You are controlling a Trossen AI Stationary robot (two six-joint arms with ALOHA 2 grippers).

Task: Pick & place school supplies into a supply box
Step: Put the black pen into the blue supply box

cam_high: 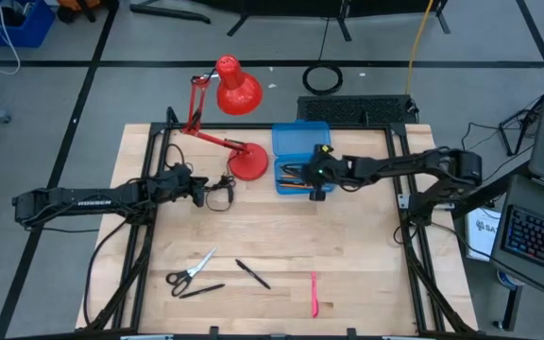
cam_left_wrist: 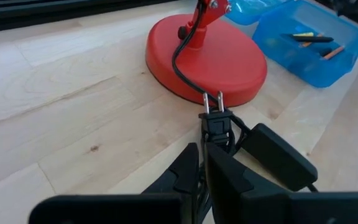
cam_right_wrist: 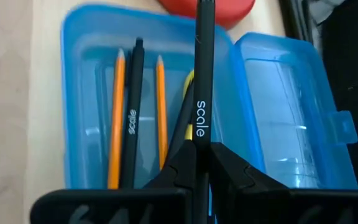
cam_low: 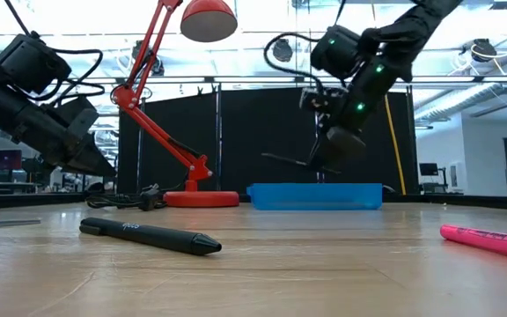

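The bright blue supply box lies open at the table's far middle, beside the red lamp's base. Its tray holds two orange pencils, a black pen and a yellow marker. My right gripper hovers over the tray, shut on another black pen. My left gripper is shut just behind the lamp cord's plug; whether it touches the plug, I cannot tell. Scissors, two black pens and a pink pen lie near the front edge. My right gripper pinches the black pen's barrel between its two fingers, just behind the printed word. The fingers come from the table's right and lie along the pen, which sticks out ahead of them. The pen is lifted clear, roughly level above the tray.
The red desk lamp stands left of the box on its round base. Its cord, plug and a black adapter lie by my left gripper. The box lid lies open on the tray's far side.
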